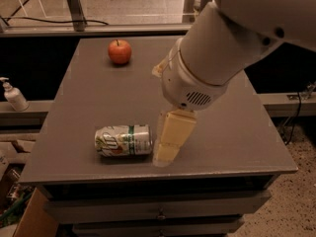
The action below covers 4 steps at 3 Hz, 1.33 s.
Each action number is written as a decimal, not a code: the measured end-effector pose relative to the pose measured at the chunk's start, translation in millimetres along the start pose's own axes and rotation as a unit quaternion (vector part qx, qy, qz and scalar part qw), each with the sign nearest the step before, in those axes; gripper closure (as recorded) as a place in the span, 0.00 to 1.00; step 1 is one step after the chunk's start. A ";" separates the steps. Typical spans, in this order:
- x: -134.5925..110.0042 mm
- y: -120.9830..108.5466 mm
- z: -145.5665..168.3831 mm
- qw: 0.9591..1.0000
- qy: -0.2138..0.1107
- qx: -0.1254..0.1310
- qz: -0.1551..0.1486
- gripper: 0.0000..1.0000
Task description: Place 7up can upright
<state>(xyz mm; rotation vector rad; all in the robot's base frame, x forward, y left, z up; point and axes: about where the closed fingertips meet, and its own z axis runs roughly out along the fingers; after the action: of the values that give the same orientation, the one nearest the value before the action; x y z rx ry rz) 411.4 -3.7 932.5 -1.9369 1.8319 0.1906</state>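
I see my gripper (166, 152) pointing down, its tip well above the table (237, 142); how wide it is open I cannot tell. The 7up can (123, 140) lies on its side lower down, on the left in the view. An apple (119, 51) sits well behind, also left.

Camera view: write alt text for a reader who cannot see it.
A 7up can lies on its side near the front edge of a grey table, with the robot's cream claw pointing down well above the table. A red apple sits at the table's far side, apart from both.
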 end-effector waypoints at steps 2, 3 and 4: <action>-25.2 16.9 71.9 0.998 0.039 -0.014 -0.043 0.00; -28.7 9.7 103.3 0.997 0.071 -0.022 -0.035 0.00; -36.9 2.8 128.1 0.994 0.100 -0.034 -0.023 0.00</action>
<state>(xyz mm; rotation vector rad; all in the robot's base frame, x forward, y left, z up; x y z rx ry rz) 432.1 83.5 833.8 -2.1095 1.9271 0.0457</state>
